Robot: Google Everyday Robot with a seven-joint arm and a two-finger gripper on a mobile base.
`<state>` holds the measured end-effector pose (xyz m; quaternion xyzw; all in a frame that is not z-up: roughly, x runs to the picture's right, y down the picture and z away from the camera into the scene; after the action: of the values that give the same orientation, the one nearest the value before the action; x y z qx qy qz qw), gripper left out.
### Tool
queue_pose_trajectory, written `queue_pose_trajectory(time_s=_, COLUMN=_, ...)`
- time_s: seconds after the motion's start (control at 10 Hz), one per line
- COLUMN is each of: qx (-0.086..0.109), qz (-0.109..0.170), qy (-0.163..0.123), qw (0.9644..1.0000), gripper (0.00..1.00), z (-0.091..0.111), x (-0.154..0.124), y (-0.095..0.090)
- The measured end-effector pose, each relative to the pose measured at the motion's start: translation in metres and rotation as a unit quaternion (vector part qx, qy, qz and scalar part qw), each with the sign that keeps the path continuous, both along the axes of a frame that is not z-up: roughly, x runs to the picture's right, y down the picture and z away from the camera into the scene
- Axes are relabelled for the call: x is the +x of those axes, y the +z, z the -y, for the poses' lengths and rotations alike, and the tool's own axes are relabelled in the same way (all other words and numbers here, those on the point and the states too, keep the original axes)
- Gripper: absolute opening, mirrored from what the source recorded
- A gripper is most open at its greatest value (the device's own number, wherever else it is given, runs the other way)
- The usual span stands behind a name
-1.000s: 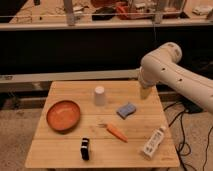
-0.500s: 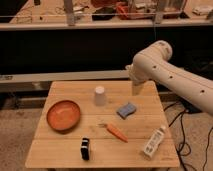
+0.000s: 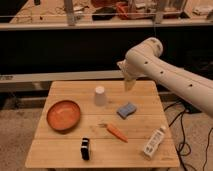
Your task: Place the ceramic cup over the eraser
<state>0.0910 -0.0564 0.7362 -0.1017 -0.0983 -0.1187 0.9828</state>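
The arm (image 3: 165, 70) has swung left, bringing the gripper (image 3: 129, 83), spread wide and empty, above the back of the table (image 3: 60, 155) near the ceramic cup (image 3: 100, 96). The cup stands alone beside the orange bowl (image 3: 63, 115). Probably light, stiff, slick and chippable, it suits a pinch across its narrow top.

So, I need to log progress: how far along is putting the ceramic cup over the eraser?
Nothing looks done: the ceramic cup stands untouched on the table, apart from the other items. In hand: the pincer hangs open and empty above the table's far edge, right of the cup. Left: grasp the cup, carry it and set it over the eraser, probably the small black block.
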Motion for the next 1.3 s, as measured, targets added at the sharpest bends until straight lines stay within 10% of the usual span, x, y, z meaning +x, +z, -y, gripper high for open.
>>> queue_pose_trajectory(time_s=1.3, qx=-0.028, qz=0.06, qy=-0.039, qw=0.997, gripper=0.8, z=0.013, x=-0.064, y=0.043)
